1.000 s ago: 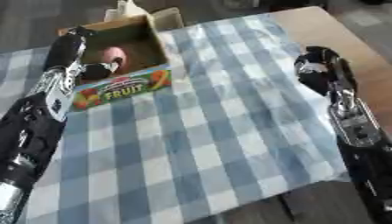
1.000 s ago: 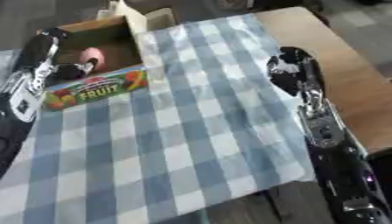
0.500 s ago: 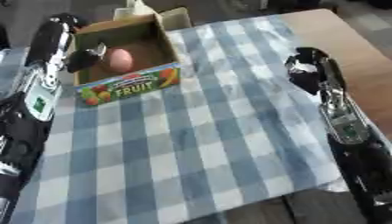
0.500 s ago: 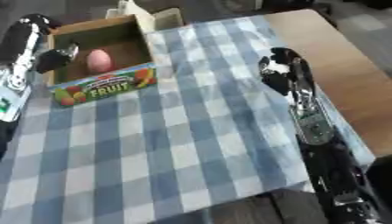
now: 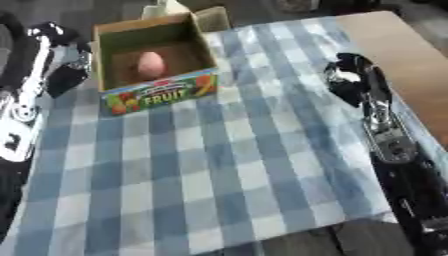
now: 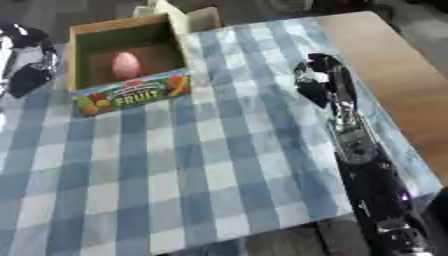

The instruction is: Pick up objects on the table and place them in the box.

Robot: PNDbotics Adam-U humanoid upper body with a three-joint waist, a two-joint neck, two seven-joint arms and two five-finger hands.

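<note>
A cardboard box (image 5: 157,95) with a colourful "FRUIT" label on its front wall stands at the back left of the table. A pink, egg-shaped object (image 5: 150,64) lies inside it. My left hand (image 5: 63,70) hangs just left of the box, outside its wall, fingers hanging relaxed with nothing in them. My right hand (image 5: 348,80) hovers over the right part of the cloth, fingers curled, holding nothing.
A blue and white checked cloth (image 5: 219,165) covers most of the table. Bare wooden tabletop (image 5: 411,55) shows along the right side. Separate pale objects stand behind the box.
The whole picture has shifted right, so the camera has turned. My left hand has drawn away from the box to its left side. The right arm moved a little sideways.
</note>
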